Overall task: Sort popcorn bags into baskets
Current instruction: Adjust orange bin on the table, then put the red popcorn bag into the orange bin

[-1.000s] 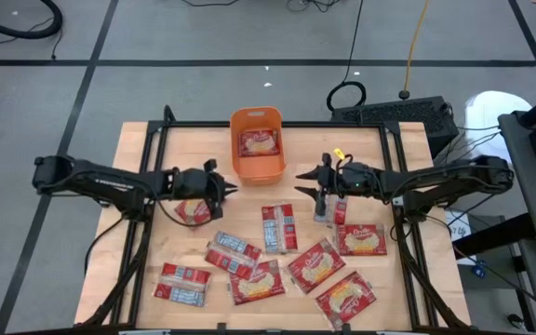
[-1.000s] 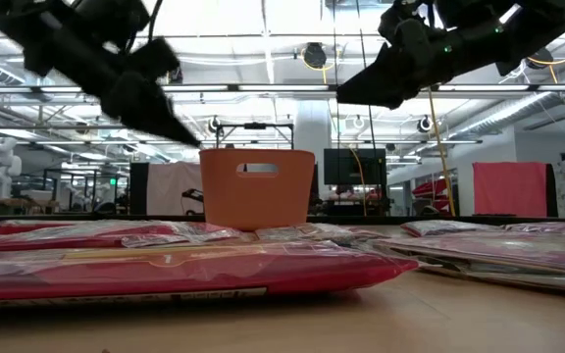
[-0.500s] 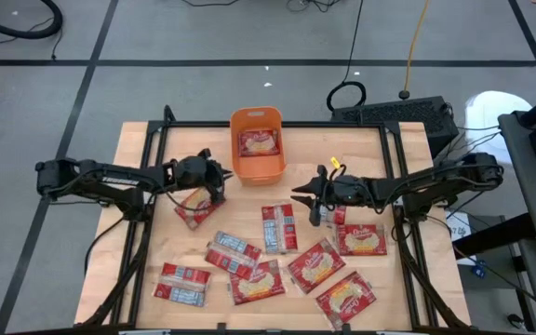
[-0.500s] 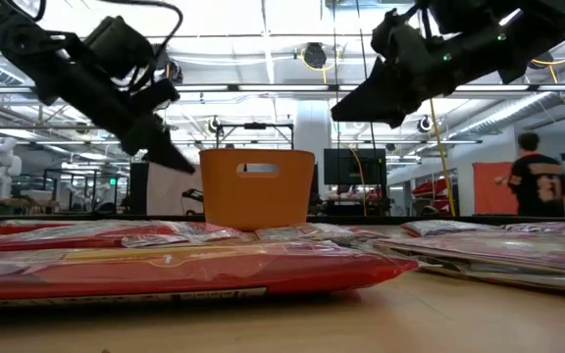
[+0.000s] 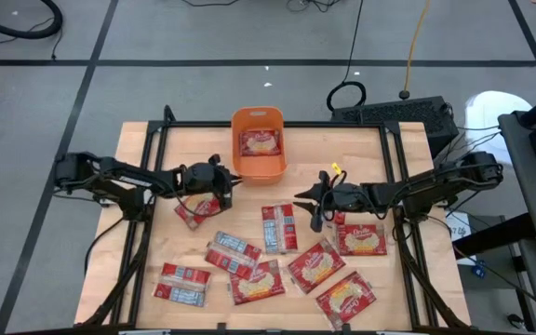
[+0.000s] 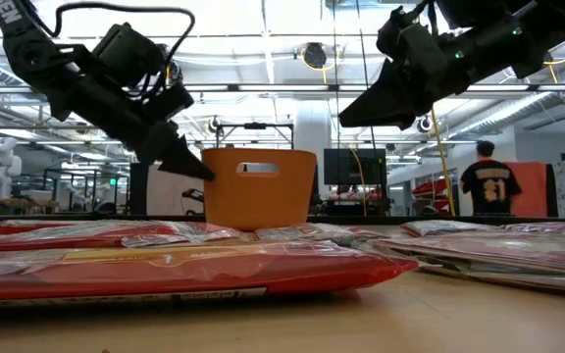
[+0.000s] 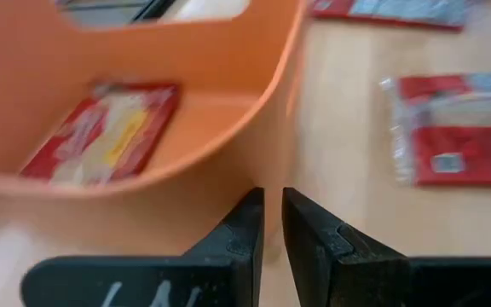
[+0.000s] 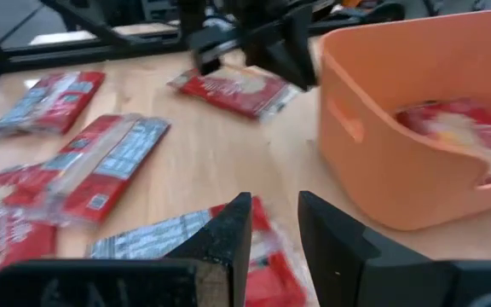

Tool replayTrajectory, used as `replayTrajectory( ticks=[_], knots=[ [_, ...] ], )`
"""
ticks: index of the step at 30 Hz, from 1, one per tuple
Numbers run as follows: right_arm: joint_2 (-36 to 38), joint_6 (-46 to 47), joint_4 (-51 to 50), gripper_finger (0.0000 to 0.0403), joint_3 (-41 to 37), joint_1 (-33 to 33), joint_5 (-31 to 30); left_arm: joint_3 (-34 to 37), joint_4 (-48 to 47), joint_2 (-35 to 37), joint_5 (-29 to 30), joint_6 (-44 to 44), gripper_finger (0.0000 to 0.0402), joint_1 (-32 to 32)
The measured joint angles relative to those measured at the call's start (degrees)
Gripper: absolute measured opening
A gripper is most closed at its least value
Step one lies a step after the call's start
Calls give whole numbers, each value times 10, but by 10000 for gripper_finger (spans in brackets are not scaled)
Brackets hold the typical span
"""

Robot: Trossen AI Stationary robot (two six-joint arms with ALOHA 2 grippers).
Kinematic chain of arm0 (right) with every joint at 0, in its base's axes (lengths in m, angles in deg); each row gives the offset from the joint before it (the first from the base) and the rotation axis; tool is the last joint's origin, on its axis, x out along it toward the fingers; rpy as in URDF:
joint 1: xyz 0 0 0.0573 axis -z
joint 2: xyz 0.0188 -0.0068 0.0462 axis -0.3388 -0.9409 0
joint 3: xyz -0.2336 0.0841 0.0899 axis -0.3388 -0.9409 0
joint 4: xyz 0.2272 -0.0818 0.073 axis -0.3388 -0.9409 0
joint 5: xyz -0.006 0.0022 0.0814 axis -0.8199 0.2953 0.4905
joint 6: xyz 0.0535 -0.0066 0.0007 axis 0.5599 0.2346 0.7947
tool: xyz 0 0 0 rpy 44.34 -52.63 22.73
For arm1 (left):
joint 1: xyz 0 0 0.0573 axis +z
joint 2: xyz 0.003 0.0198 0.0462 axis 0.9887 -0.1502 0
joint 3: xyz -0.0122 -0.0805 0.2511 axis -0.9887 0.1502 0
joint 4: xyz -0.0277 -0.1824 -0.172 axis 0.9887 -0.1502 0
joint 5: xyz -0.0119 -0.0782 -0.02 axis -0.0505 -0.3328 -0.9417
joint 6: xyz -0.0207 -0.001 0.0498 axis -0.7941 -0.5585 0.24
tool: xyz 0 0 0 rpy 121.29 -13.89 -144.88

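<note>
Presently left gripper (image 5: 228,180) hovers beside the orange basket (image 5: 258,164), fingers nearly together, empty; right gripper (image 5: 302,200) hangs over a popcorn bag (image 5: 279,228), fingers slightly apart.

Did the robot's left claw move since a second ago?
Yes. In the high view the left gripper has moved away from the loose popcorn bag toward the orange basket, and now sits beside the basket's near left corner, jaws nearly closed and empty.

basket (image 5: 258,145): plain orange
popcorn bags (image 5: 279,227): red, some faces with cream-yellow oval, others grey-blue with red ends
bag in basket (image 5: 259,142): red, seemingly cream-yellow label
table (image 5: 377,289): pale wood
left gripper (image 5: 228,182): black
right gripper (image 5: 302,199): black
</note>
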Motion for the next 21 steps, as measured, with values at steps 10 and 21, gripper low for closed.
replayTrajectory(
  ticks=[10,21],
  knots=[
    [0,4,-29,91,0,-15,-47,0,17,-16,3,-10,51,25],
    [53,134,-229,91,0,-67,-50,0,2,-16,1,-66,51,-29]
  ],
)
